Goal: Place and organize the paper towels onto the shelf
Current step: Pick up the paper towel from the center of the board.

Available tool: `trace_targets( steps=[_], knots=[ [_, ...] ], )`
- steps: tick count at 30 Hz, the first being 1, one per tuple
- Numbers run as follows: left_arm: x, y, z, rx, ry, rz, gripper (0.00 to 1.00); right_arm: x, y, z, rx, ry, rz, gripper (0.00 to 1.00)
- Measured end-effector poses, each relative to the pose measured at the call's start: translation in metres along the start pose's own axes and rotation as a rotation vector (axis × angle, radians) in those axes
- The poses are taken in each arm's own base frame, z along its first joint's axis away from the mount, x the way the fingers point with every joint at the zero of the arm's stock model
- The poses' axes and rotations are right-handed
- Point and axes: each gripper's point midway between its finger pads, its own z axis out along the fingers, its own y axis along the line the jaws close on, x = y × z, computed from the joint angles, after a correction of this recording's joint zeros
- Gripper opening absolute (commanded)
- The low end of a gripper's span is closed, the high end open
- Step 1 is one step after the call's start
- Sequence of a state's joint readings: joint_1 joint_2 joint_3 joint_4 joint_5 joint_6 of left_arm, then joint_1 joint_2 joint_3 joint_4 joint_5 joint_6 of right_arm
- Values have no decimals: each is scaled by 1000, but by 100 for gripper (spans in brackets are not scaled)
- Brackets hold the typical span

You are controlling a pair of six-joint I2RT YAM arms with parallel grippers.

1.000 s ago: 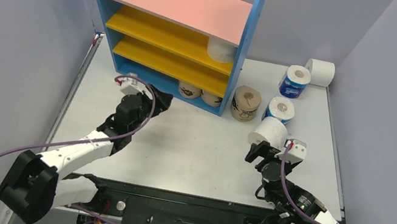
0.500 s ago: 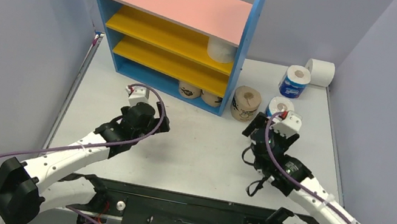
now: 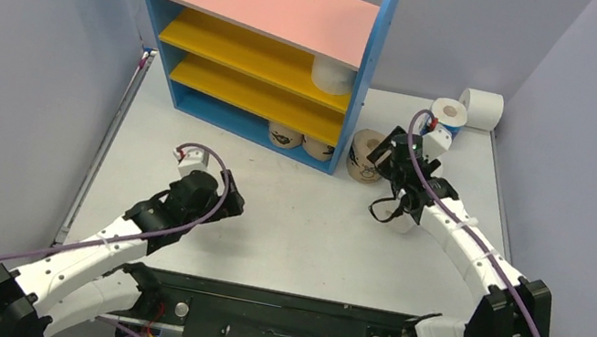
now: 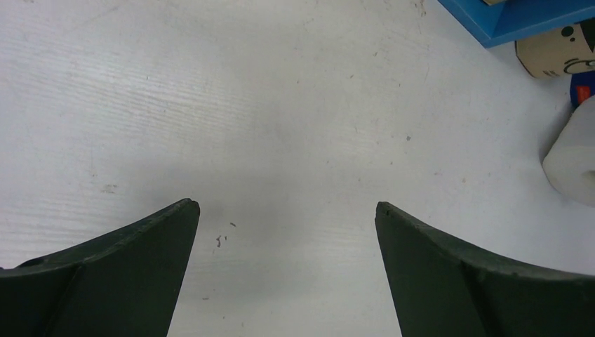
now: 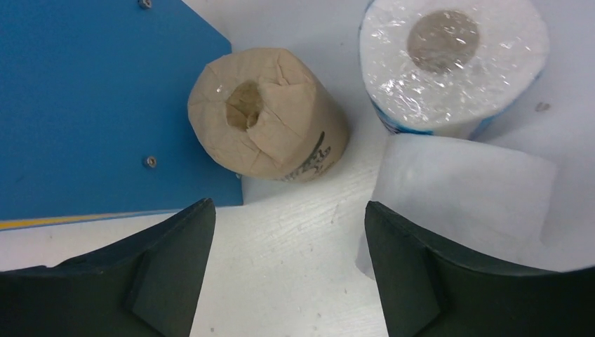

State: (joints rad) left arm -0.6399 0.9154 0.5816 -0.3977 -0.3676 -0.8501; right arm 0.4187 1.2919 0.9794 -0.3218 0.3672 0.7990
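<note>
**While the right claw hangs over a tan roll, both claws stand empty**

From my remote seat I see the right gripper (image 5: 288, 210) with its jaws apart and nothing between them. It points at a tan roll (image 5: 270, 116) standing on end just beside the blue side panel of the shelf (image 5: 91, 105). A white roll (image 5: 463, 196) lies just beside the right finger, and a blue-wrapped roll (image 5: 452, 63) stands beyond it. One shelved white roll (image 3: 333, 74) sits on a yellow board. The left gripper (image 4: 284, 207), jaws wide and empty, hovers over the table (image 4: 281, 105).

I judge the tan roll to be the next pick. I would centre both fingers around its body, keep the left finger off the panel and the right one clear of the white roll, then squeeze softly, since paper likely crushes.
</note>
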Motion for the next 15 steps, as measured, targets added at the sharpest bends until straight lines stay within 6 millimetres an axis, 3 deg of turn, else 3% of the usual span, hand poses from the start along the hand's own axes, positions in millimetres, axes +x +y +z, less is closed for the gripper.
trace_targets(
  steps=[4, 7, 15],
  knots=[
    [16, 8, -9, 65, 12, -37, 96, -5, 19, 20, -6, 29, 3, 71],
    [12, 1, -13, 106, 1, -59, 96, -8, 28, 32, -5, 38, 4, 70],
    [20, -7, -11, 171, 9, -111, 96, 8, 16, 64, 61, 90, -8, 68]
  ],
)
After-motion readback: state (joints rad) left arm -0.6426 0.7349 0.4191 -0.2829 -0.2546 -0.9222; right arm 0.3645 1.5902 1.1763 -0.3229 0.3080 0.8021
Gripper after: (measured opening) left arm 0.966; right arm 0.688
